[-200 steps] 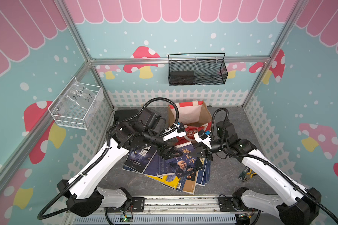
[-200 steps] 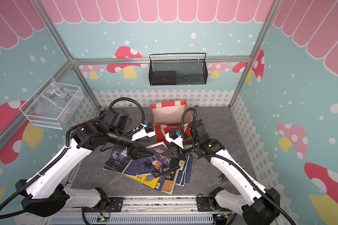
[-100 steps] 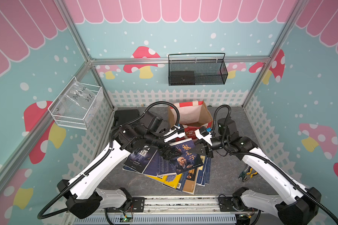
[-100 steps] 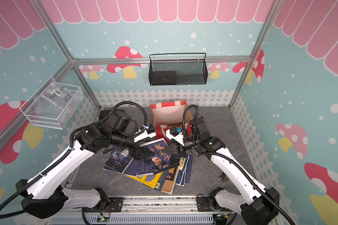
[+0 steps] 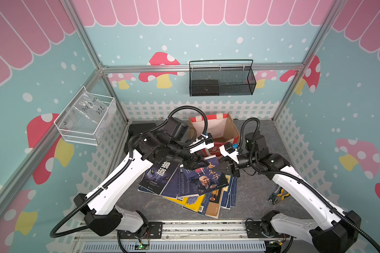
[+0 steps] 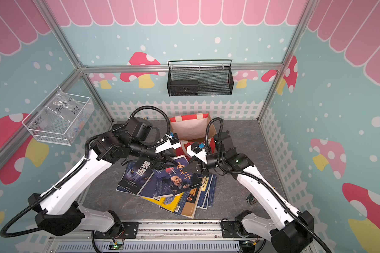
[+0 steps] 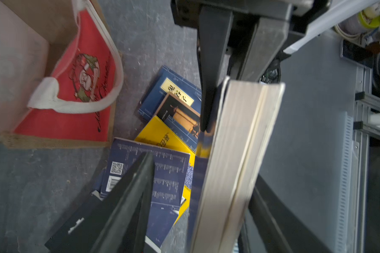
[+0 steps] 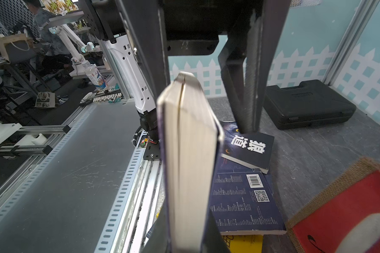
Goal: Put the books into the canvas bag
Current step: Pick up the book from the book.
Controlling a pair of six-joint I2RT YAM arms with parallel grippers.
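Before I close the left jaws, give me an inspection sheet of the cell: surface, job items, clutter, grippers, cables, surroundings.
Surface: grey table, no spills seen.
Job's things: books piled loosely mid-table; portrait book held in the air above the pile by the right gripper; canvas bag upright behind the pile, mouth open, no book seen inside.
Clutter: black case at the far left corner; pliers beside the right arm.
Grippers: right gripper shut on the portrait book's edge; left gripper open, jaws straddling the same book.
Cables: black hoses loop above both wrists; the left hose crosses the bag mouth in a top view.
Surroundings: mesh basket on the back wall; wire bin on the left wall.
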